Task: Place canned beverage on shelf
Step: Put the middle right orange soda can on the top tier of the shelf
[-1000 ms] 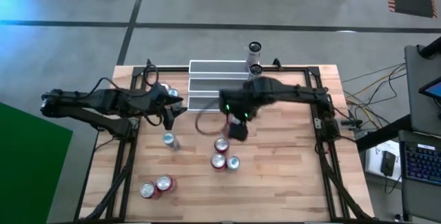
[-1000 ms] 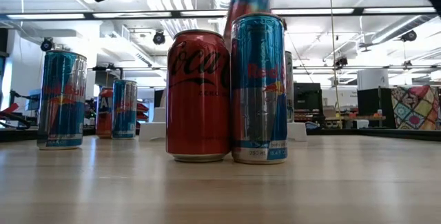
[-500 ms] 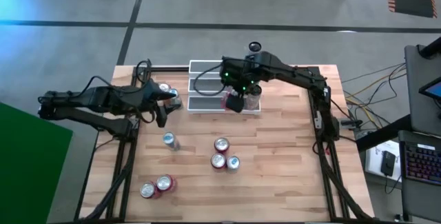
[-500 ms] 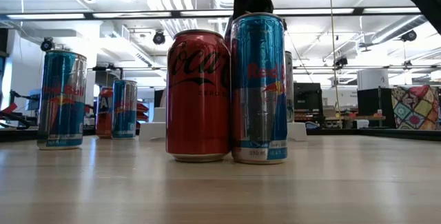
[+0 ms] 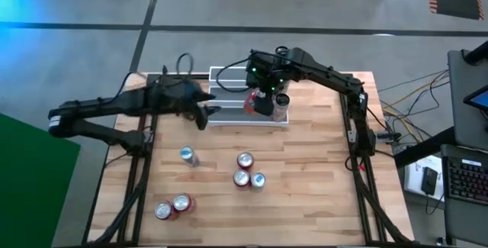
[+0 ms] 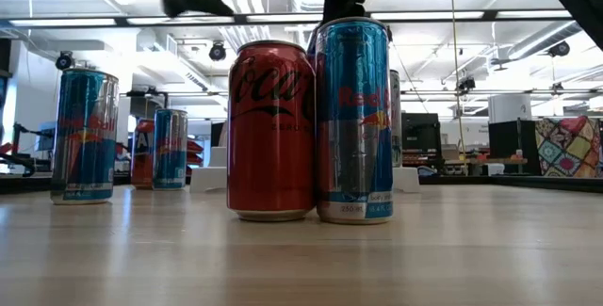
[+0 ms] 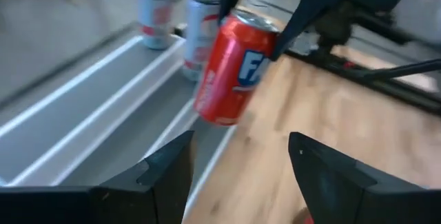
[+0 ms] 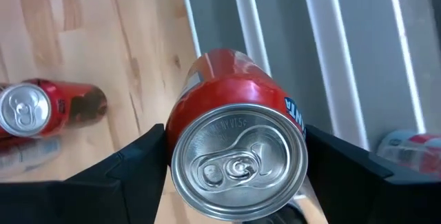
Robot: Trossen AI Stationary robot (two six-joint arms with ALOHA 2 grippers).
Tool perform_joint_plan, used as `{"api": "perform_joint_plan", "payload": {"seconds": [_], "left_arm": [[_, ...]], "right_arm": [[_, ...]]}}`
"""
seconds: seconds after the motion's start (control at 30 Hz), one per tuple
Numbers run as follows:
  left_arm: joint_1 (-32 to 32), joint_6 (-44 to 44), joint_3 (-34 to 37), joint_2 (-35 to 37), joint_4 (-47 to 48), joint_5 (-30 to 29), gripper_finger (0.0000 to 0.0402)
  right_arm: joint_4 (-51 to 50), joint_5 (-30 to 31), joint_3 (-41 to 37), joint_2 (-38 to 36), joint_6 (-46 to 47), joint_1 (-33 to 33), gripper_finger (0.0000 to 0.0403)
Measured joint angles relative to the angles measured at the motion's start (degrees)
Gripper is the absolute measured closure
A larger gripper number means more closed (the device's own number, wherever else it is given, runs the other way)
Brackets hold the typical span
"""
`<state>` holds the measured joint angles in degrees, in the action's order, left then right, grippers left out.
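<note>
Right gripper: you have the right gripper [image 5: 263,104] over the front edge of the shelf [image 5: 229,95], toward its right half. Its fingers are clamped on the sides of a red can [image 8: 238,131].
Red can: you see it held between those fingers, lid toward the wrist camera, its body pointing down at the shelf. In the left wrist view the red can [image 7: 234,69] hangs tilted above the shelf's lowest step and its front edge, clear of the treads; you cannot call it set down.
Shelf: it sits at the far edge of the table [image 5: 305,164], white edges and grey treads [image 7: 103,107] running side by side. Two cans [image 7: 200,34] stand upright on it to the right of the held can; which step they are on you cannot tell.
Left gripper: your left gripper [image 5: 204,113] is at the shelf's left front corner, near the right gripper but apart from it. Its two fingers [image 7: 165,176] stand spread with nothing between them, facing the held can.
Other cans, in front of the shelf: a cluster of three cans [image 5: 248,172] stands on the table well clear of the shelf, a single blue can [image 5: 187,155] to their left, and a pair [image 5: 173,207] near the table's front edge.
</note>
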<state>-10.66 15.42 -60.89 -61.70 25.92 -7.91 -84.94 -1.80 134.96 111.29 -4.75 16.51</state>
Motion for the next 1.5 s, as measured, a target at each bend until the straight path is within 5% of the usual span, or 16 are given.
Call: {"api": "perform_joint_plan", "payload": {"seconds": [0.17, 0.63, 1.0, 1.5], "left_arm": [[-6.48, -3.07, -3.88, -6.69, -5.10, 15.63, 0.0153], [-8.28, -9.68, -18.14, -23.78, -2.54, 21.98, 0.0006], [-8.30, -13.09, -24.51, -27.92, 2.29, 18.43, 0.0051], [-8.26, -17.68, -24.44, -29.85, -1.77, 27.93, 0.0086]], "right_arm": [[0.95, -0.16, 0.01, -1.37, -3.05, -0.05, 0.0118], [4.22, -1.24, 0.07, -4.58, -3.82, -0.08, 0.0117], [4.47, -1.68, 0.07, -5.78, -2.74, -0.34, 0.0117], [4.02, -7.27, 0.04, -6.83, -0.22, -0.36, 0.0117]]}}
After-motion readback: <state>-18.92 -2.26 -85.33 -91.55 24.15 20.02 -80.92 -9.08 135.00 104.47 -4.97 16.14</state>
